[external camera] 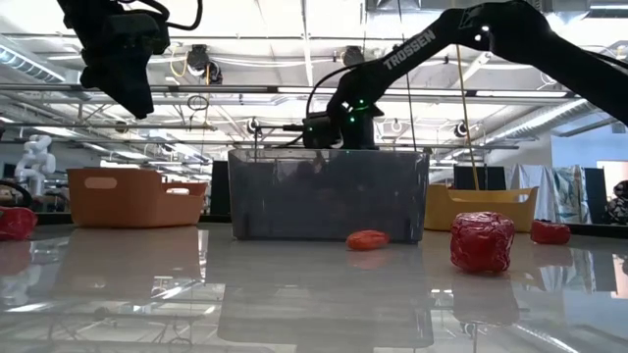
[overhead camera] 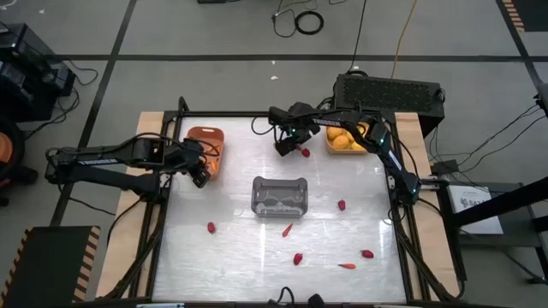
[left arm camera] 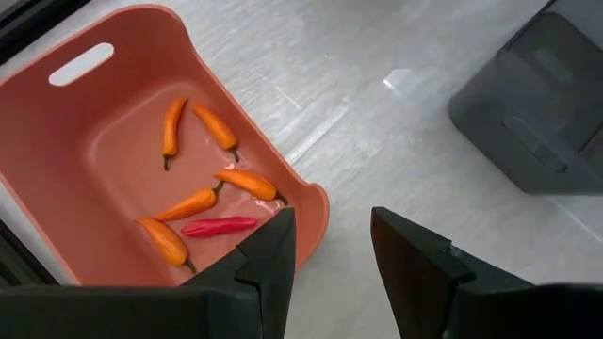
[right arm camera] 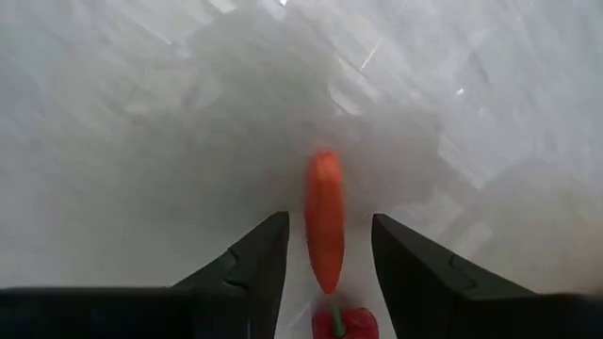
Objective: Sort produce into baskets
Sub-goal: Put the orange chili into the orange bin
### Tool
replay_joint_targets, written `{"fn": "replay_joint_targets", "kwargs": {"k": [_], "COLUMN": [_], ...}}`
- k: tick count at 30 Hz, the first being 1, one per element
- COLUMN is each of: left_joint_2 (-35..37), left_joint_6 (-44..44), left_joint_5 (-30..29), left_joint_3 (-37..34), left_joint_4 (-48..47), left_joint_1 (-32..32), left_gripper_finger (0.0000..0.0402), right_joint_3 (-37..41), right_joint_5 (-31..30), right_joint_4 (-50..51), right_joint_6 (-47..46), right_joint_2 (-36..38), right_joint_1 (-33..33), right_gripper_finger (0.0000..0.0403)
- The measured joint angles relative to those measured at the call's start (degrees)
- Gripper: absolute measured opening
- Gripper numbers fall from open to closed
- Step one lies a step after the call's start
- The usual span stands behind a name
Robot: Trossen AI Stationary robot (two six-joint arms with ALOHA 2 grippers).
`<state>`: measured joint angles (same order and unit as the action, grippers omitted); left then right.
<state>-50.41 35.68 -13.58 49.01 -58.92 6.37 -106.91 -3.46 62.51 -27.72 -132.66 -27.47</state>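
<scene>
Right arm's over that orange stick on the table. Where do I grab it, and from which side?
Take the orange stick at mid-length, across its narrow width, coming straight down. It lies flat, its long axis running between the open fingers of the right tool, so they should close on its slim sides. Stay off the end beside the red piece.

Bright overhead ceiling lights glare off the glossy white table, which mirrors the translucent grey rectangular basket; near red berries look soft.
</scene>
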Motion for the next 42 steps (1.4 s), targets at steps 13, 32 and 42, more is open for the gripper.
{"fn": "replay_joint_targets", "kwargs": {"k": [13,32,42], "left_joint_2": [0.0,0.0,0.0], "left_joint_6": [-0.02,-1.58,-4.95], "left_joint_5": [0.0,1.0,1.53], "left_joint_3": [0.0,0.0,0.0], "left_joint_4": [-0.02,-0.61,-2.22], "left_joint_1": [0.05,0.05,0.05], "left_gripper_finger": [0.0148,0.0148,0.0148], "right_joint_3": [0.07,-6.42,-13.68], "right_joint_5": [0.39,0.91,3.9], "right_joint_4": [-1.25,-0.12,-21.19], "right_joint_6": [2.92,2.55,-3.68], "right_joint_2": [0.0,0.07,0.32], "right_joint_1": [1.82,3.45,11.85], "right_gripper_finger": [0.0095,0.0037,0.0037]}}
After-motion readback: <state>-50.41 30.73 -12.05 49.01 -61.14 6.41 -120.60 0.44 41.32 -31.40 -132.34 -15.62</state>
